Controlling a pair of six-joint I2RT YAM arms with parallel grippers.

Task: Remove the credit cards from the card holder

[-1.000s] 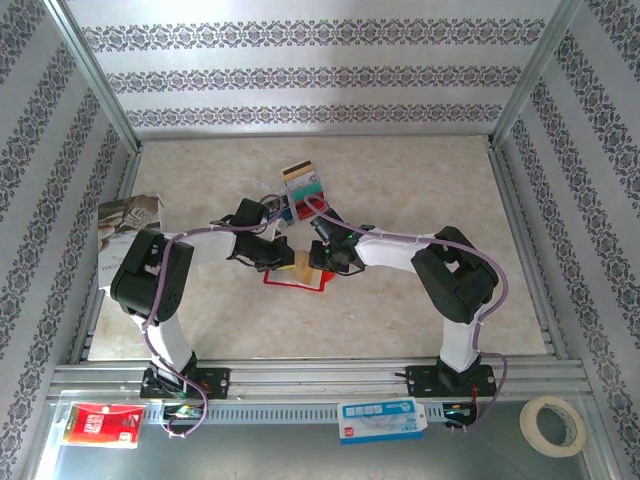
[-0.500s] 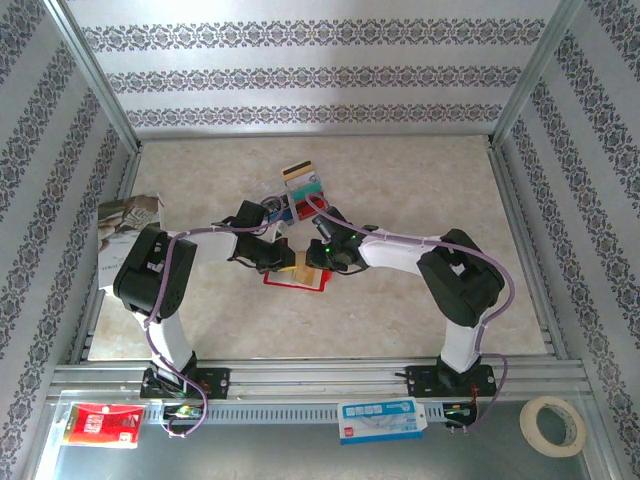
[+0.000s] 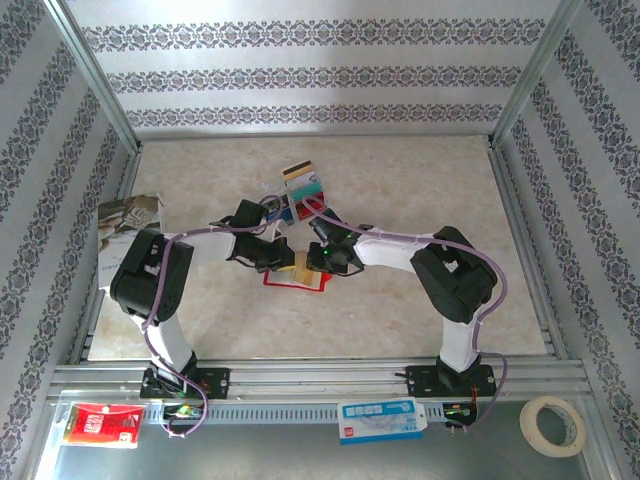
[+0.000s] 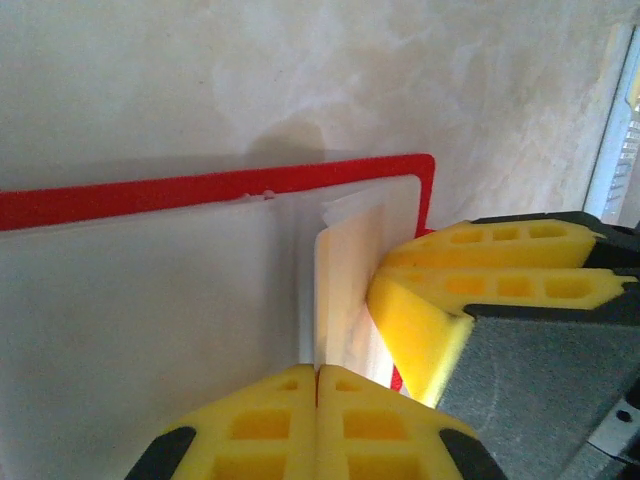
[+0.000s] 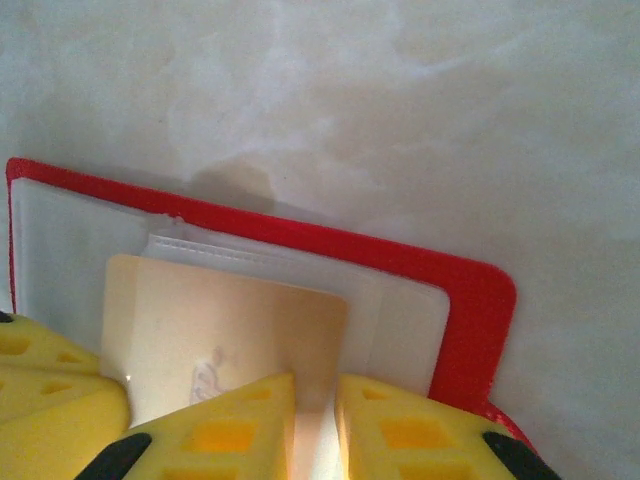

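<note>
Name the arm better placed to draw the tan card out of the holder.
Left. The right gripper is still part open at the edge of the tan card, which sticks out of the card holder. The left gripper is shut, apparently pinching the tan card's edge.

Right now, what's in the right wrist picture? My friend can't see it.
The right gripper's yellow fingertips sit nearly closed over the near edge of a tan plastic card, which pokes from the clear pocket of an open red card holder. Pale marbled tabletop lies behind.
</note>
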